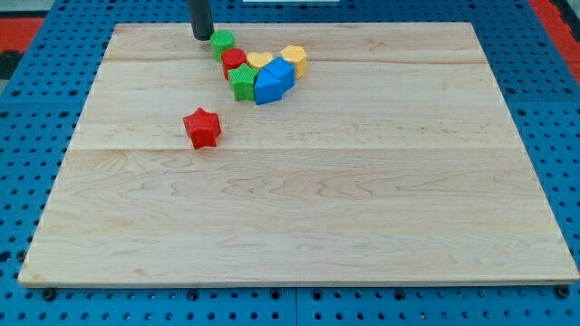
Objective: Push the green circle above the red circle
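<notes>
1. A pale wooden board [299, 181] fills most of the view, lying on a blue pegboard surface [27, 136] that shows around its edges.
2. A straight dark rod comes down from the far edge of the view, left of centre. There are no jaws here, only the rod; my tip [201, 36] rests on the board near its far edge.
3. The green circle [223, 39] sits just to the right of my tip, very close to it or touching; the view does not settle which.
4. The red circle [234, 62] lies just nearer than the green circle and slightly to its right, the two touching or nearly so.
5. These two belong to a tight cluster near the far edge of the board. A green star [242, 82] sits just nearer than the red circle.
6. Two blue blocks [274, 81], touching each other, lie to the right of the green star, one pressed against it; their exact shapes are hard to make out.
7. A yellow heart-like block [260, 61] sits beyond the blue blocks, beside the red circle.
8. A second yellow block [294, 59], many-sided, sits at the cluster's right end.
9. A red star [202, 127] lies alone, nearer and further left, well apart from the cluster.
</notes>
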You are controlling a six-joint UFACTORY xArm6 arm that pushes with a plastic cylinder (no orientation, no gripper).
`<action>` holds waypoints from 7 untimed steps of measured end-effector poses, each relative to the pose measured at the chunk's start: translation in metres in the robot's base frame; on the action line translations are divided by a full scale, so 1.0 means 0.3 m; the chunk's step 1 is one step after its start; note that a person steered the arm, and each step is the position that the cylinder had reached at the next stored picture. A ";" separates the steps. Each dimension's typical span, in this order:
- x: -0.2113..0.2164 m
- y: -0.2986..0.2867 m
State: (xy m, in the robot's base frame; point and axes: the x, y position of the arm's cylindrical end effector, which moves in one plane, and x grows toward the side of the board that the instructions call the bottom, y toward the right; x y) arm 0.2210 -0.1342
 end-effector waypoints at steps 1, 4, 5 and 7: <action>0.002 -0.120; 0.039 -0.036; 0.052 0.025; 0.053 0.210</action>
